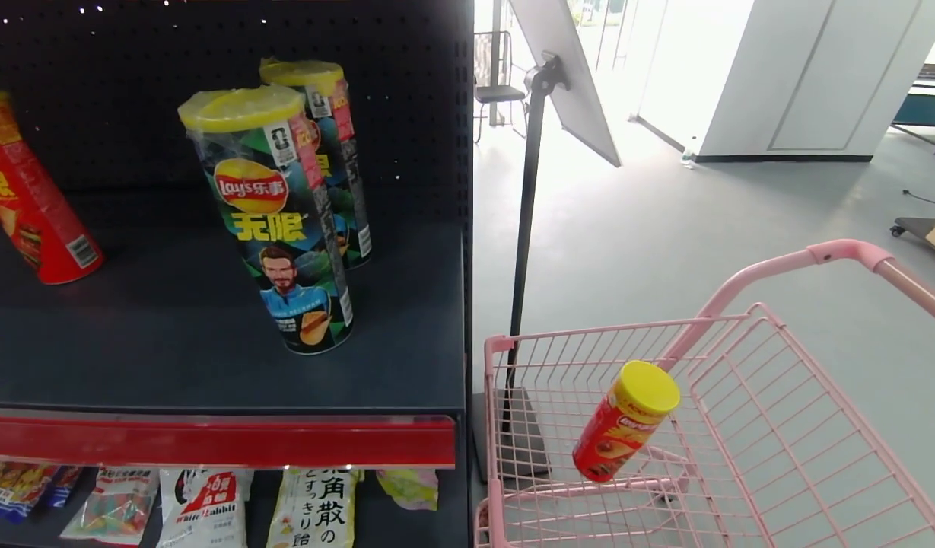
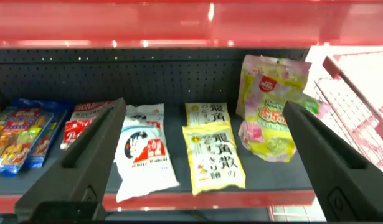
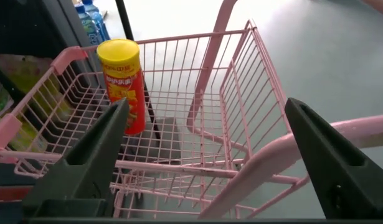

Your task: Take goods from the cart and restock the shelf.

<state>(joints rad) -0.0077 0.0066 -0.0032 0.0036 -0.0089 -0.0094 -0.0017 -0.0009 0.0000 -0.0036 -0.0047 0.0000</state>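
A red chip can with a yellow lid [image 1: 625, 431] stands tilted in the pink wire cart [image 1: 779, 441]; the same can [image 3: 122, 84] leans at the cart's far corner in the right wrist view. My right gripper [image 3: 207, 165] hangs open above the cart [image 3: 241, 93], apart from the can. On the dark upper shelf [image 1: 170, 335] stand two tall green chip cans [image 1: 273, 217] and a red can [image 1: 30, 198] at the left. My left gripper [image 2: 207, 162] is open in front of the lower shelf [image 2: 179, 81], facing snack bags [image 2: 213, 152].
A red price rail [image 1: 216, 440] edges the upper shelf, with free room on it left and right of the green cans. Snack bags [image 1: 208, 506] fill the lower shelf. A black stand with a slanted board [image 1: 532, 190] rises between shelf and cart.
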